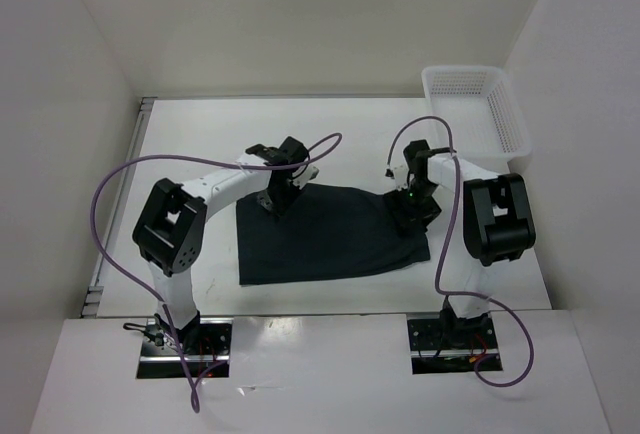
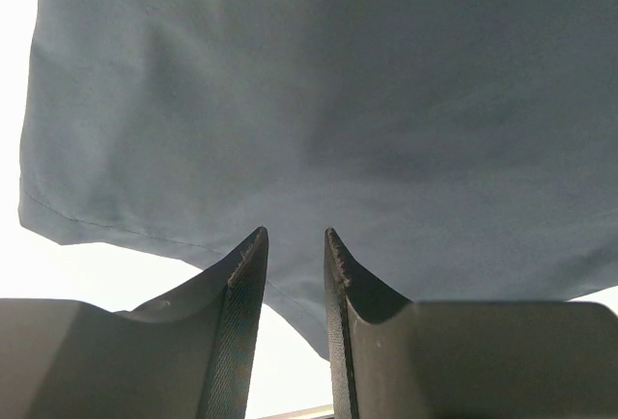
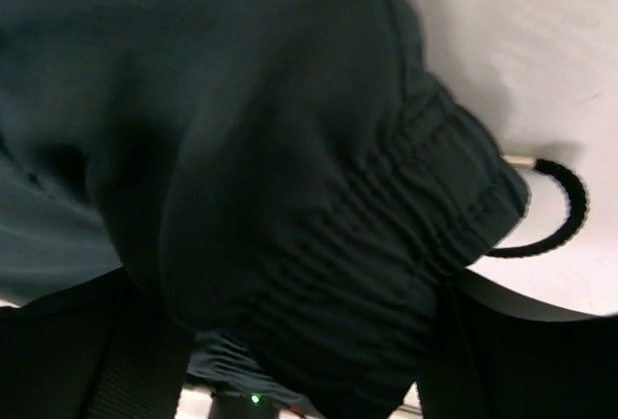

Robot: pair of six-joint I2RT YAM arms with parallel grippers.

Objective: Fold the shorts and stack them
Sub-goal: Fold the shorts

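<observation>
Looking down from above, I saw a white mesh basket [image 1: 512, 126] at the far right corner of the table [image 1: 195, 154], its pale floor in plain view, well apart from the cloth. The shorts [image 1: 320, 239] lay flat mid-table, long axis running left to right, waistband [image 3: 386, 245] at the right end. My left gripper [image 2: 294, 237] sat at their far edge near the left end. Its fingers were parted by a narrow gap with nothing between them, tips over a stitched hem. My right gripper [image 1: 412, 209] was at the waistband. Bunched cloth hid its fingertips, so I could not tell whether they pinched. A black drawcord [image 3: 568, 197] looped onto the table beside it.
</observation>
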